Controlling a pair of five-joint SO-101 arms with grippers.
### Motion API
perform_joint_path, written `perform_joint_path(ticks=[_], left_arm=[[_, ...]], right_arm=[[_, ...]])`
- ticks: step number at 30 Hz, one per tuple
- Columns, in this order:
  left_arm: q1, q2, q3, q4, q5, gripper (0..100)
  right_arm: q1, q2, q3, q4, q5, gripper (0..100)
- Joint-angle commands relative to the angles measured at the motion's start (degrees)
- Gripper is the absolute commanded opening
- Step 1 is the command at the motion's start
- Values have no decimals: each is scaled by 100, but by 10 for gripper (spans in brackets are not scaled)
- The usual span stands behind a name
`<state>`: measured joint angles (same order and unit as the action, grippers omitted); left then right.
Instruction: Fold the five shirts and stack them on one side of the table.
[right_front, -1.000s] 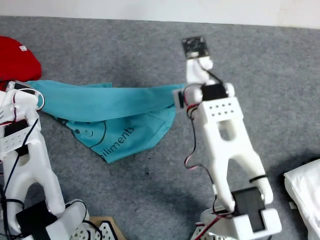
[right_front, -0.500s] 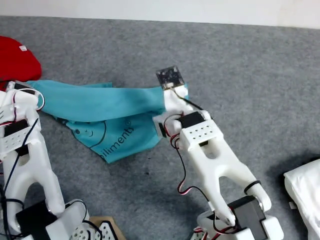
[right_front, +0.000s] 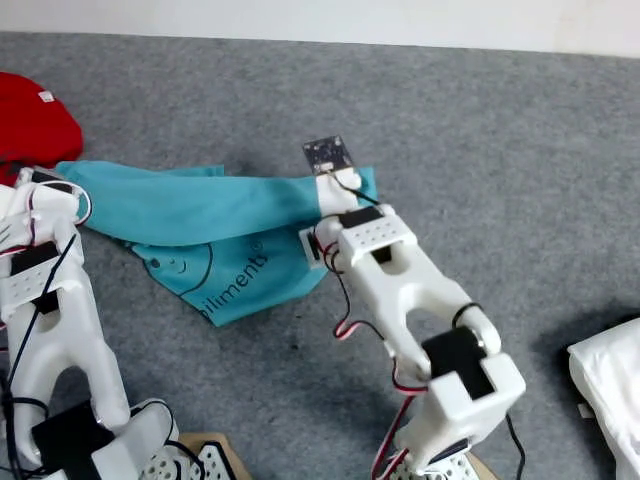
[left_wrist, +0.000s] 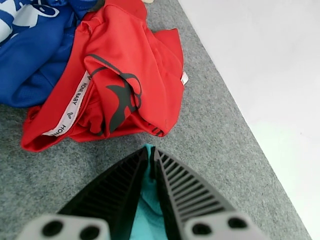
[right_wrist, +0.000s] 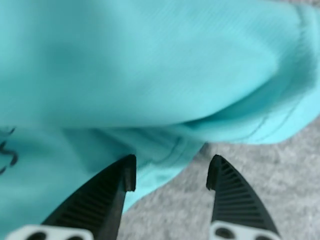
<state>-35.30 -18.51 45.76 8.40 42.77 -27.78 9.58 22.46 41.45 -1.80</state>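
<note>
A teal shirt lies bunched in a long band on the grey table, with its printed part spread toward the near side. My left gripper is shut on the shirt's left corner; in the left wrist view the closed fingertips pinch teal cloth. My right gripper hangs over the shirt's right end. Seen from its own wrist, the right gripper is open, with teal folds just beyond its fingers.
A red shirt lies crumpled at the far left, also seen as the red shirt beside a blue shirt. A white shirt sits at the near right edge. Bare grey table stretches to the right.
The right arm has swung left and settled over the teal shirt's right end, which now rests on the table. The left arm has kept still.
</note>
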Motion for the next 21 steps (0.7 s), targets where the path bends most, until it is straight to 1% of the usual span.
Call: perform_joint_path(ticks=[1, 7, 8, 12, 16, 21], left_arm=[[-22, -22, -31, -132, 35, 31], [-22, -22, -31, -132, 35, 31], [-22, -22, -31, -132, 35, 31], [-22, -22, -31, -132, 35, 31], [-22, -22, -40, -132, 35, 31], [-31, -40, -189, -141, 35, 31]], right_arm=[[251, 136, -549, -84, -53, 219], [286, 356, -655, -84, -53, 17], [303, 356, -664, -84, -44, 5], [400, 338, -655, -84, 360, 6], [637, 215, -655, -66, 387, 6], [1077, -848, -655, 514, 387, 6]])
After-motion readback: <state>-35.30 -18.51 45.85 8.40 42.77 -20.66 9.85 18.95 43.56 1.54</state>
